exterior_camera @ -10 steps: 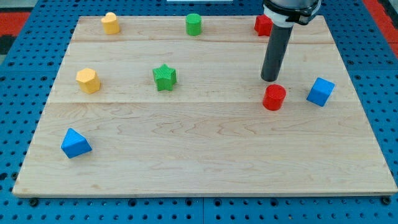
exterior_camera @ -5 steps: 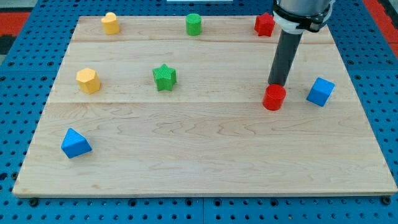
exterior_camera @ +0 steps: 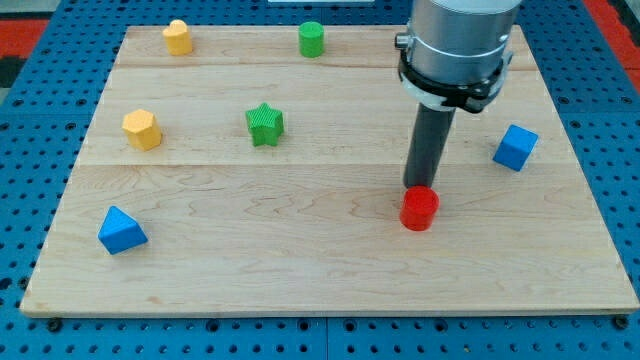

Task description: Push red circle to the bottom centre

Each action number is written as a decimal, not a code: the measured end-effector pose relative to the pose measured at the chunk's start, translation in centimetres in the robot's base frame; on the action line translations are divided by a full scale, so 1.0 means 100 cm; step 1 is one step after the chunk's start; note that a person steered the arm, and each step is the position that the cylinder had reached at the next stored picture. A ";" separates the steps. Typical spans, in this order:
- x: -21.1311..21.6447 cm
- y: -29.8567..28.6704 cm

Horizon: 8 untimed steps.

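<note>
The red circle [exterior_camera: 419, 209] is a short red cylinder on the wooden board, right of the middle and below the board's mid-height. My tip [exterior_camera: 417, 189] is at the circle's top edge, touching it from the side toward the view's top. The rod rises from there to the arm's grey body at the view's top.
A blue cube [exterior_camera: 515, 147] lies right of the rod. A green star [exterior_camera: 265, 124], a yellow hexagon block [exterior_camera: 142, 129] and a blue triangle block [exterior_camera: 121, 230] lie on the left. A yellow block [exterior_camera: 177, 37] and a green cylinder [exterior_camera: 312, 39] sit near the top edge.
My tip has moved toward the view's bottom and slightly left, pushing the red circle the same way. The arm's body now hides the red block at the top right.
</note>
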State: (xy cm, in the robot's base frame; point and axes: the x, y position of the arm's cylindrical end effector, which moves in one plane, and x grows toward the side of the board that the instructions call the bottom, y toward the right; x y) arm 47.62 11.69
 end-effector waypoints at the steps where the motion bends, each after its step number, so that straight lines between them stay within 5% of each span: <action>1: 0.012 0.034; 3: -0.009 -0.042; 8: 0.042 -0.040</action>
